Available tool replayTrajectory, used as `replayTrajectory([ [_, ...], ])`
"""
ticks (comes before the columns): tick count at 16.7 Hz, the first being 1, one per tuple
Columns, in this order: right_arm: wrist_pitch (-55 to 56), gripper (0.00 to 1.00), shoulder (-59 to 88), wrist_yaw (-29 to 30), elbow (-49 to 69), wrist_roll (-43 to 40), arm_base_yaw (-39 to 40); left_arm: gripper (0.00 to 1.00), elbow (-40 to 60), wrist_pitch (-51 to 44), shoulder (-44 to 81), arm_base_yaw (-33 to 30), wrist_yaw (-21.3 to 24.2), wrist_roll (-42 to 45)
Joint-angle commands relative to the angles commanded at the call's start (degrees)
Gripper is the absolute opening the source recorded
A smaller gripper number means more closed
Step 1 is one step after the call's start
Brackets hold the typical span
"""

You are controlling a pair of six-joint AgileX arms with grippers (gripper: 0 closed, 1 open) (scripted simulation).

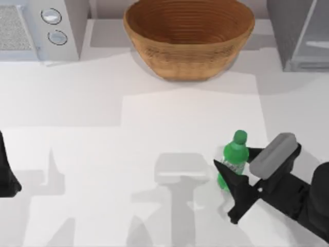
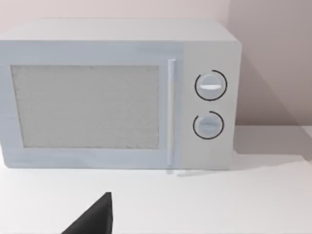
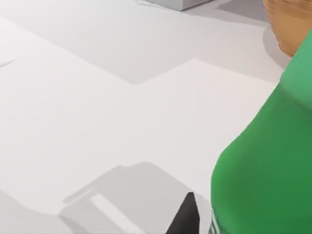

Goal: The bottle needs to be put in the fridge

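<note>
Currently: small bright green plastic soda bottle [image 1: 234,163] with green screw cap and white-and-green label band stands upright on white table [image 1: 154,134], right of centre, well apart from smooth grey box-shaped fridge [image 1: 298,33] with pale glassy door panel at far right corner. Right gripper [image 1: 237,171] at bottle's body, around label band; one dark finger seen at bottle's near side, other finger's position hidden behind bottle. Jaw state: cannot tell whether closed on bottle or merely bracketing it. Right wrist view: green bottle wall [image 3: 265,180] very close, dark fingertip [image 3: 185,217] just beside it. Left arm parked at table's left edge, wrist camera facing light-grey appliance [image 2: 117,92] with two round dials and mesh window. Round woven wicker basket [image 1: 189,36] at back centre. Handling judgement: likely light, smooth, somewhat slippery; thin plastic wall probably yields under hard squeeze; tall and narrow, so tips easily. Best hold: mid-body at label band, moderate force, kept upright.
</note>
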Motion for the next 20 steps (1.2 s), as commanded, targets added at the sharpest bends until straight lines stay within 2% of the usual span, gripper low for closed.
replayTrajectory([
  [20,-19.3,0.01,-23.3,-18.8,-5.4,-4.1,-18.9,1.00,0.0,0.0,0.0,0.0,0.0,0.0],
])
